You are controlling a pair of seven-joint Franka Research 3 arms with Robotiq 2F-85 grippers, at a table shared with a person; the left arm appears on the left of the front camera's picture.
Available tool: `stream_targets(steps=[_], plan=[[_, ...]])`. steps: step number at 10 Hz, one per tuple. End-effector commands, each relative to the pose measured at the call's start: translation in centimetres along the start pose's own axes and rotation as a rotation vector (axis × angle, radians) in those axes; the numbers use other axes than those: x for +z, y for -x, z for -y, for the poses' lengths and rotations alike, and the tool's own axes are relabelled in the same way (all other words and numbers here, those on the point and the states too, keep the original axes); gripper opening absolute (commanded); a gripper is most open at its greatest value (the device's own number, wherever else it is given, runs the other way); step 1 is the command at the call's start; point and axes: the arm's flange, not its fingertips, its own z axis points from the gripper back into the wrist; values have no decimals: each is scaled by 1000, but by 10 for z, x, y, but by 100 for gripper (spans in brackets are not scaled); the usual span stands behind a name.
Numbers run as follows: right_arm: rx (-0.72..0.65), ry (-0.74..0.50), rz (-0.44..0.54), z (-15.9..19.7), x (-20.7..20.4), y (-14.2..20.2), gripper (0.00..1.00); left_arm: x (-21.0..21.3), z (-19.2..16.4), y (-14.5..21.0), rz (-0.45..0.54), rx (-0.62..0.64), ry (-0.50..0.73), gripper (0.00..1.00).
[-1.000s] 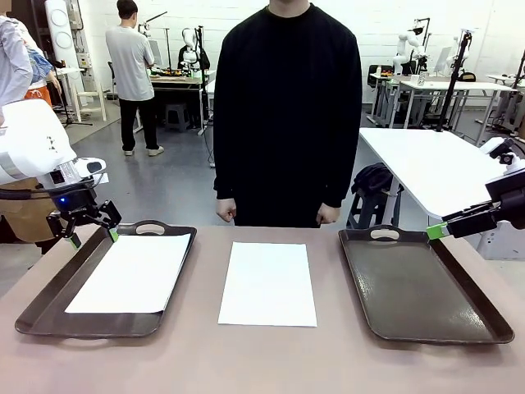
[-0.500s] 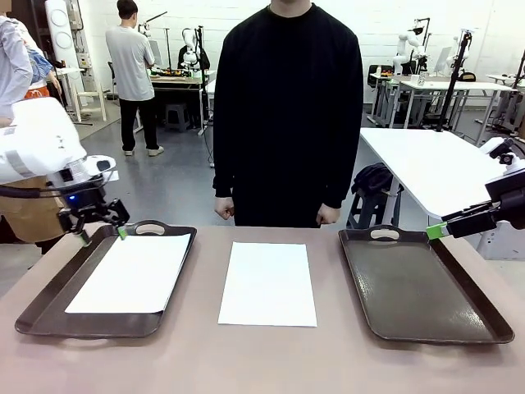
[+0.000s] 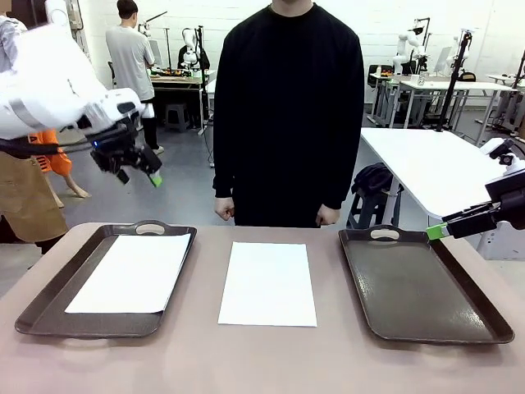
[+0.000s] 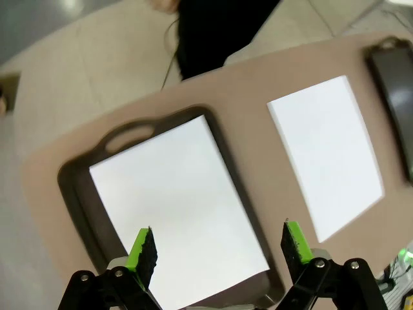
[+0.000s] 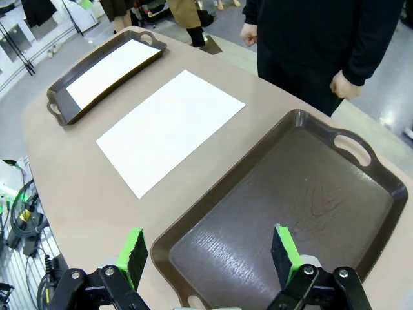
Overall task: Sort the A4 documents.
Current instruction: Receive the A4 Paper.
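One A4 document (image 3: 131, 272) lies flat in the left dark brown tray (image 3: 49, 295). A second A4 document (image 3: 268, 283) rests on the bare table between the trays. My left gripper (image 3: 139, 176) hangs open and empty, high above the left tray's far end. From its wrist I look down on the trayed sheet (image 4: 177, 206) and the middle sheet (image 4: 326, 155) past the left gripper (image 4: 218, 245). My right gripper (image 3: 436, 231) is open at the far right corner of the right tray (image 3: 422, 283). The right gripper (image 5: 210, 252) holds nothing, and that tray (image 5: 290, 219) is bare.
A person in black stands at the table's far side, fists (image 3: 225, 212) hanging at the sides behind the middle sheet. The table's near strip (image 3: 262, 361) is bare brown surface. Other tables and people stand far behind.
My left gripper has risen from just over the left tray's far left corner and swung up and to the right. Both sheets and the right arm have stayed put.
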Motion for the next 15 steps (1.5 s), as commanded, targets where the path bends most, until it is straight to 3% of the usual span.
stream_targets(steps=[1,3,9,15], plan=[[12,-14,18,3,-4,-1,100,32,-5,40,63,-186,158,100],[12,-14,18,3,-4,-1,100,50,2,60,94,-371,192,100],[12,-14,18,3,-4,-1,100,45,11,90,173,-227,266,100],[12,-14,18,3,-4,-1,100,42,10,88,146,-238,303,100]])
